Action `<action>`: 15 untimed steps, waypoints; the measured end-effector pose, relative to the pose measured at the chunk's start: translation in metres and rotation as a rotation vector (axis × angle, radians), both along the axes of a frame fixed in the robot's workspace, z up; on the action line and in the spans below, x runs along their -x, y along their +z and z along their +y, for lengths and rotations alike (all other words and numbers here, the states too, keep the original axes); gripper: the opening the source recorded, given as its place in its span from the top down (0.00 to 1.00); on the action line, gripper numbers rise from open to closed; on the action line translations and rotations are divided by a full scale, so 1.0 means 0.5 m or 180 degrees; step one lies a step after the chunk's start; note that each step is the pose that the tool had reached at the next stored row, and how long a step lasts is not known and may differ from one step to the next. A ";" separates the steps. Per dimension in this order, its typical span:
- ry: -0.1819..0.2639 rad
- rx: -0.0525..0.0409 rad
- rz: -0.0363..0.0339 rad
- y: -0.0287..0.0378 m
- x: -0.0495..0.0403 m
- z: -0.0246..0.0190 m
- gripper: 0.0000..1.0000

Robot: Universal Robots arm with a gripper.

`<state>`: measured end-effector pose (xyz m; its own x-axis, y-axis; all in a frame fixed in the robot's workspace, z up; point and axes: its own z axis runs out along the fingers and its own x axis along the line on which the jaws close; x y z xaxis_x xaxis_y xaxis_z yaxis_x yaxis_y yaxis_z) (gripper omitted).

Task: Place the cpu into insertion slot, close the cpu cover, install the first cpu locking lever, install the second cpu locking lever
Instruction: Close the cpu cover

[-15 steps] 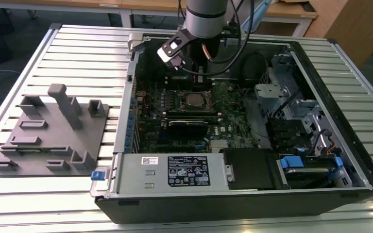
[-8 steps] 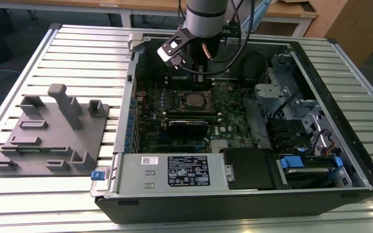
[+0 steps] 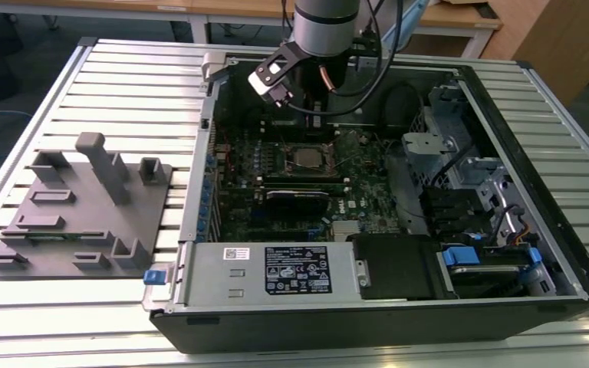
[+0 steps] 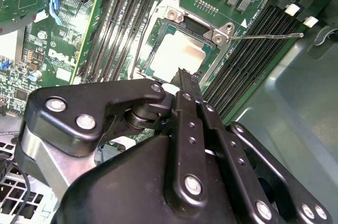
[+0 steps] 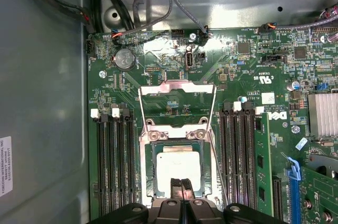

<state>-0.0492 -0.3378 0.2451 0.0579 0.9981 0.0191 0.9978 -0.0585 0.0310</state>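
In the first wrist view, the black metal tool (image 5: 180,184) hides one edge of the small pale silver square chip (image 5: 177,163). The picture's edge cuts the tool off. The exterior view cuts off the grey arm (image 3: 325,27).

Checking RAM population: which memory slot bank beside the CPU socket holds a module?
The bank toward the blue latch: a green module stands in its outermost slot. The other bank holds none.

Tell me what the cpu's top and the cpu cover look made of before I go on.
The cpu: metal top, it seems, pale silvery-beige and matte; it glares softly under the light. The cpu cover: thin sheet metal, probably steel, bright silver; its edges catch sharp highlights and the green board shows through its window.
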 end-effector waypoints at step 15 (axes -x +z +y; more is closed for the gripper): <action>0.0000 0.0000 0.0000 0.012 0.000 0.0000 0.90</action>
<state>-0.0492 -0.3378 0.2509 0.0579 0.9981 0.0191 0.9978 -0.0584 0.0310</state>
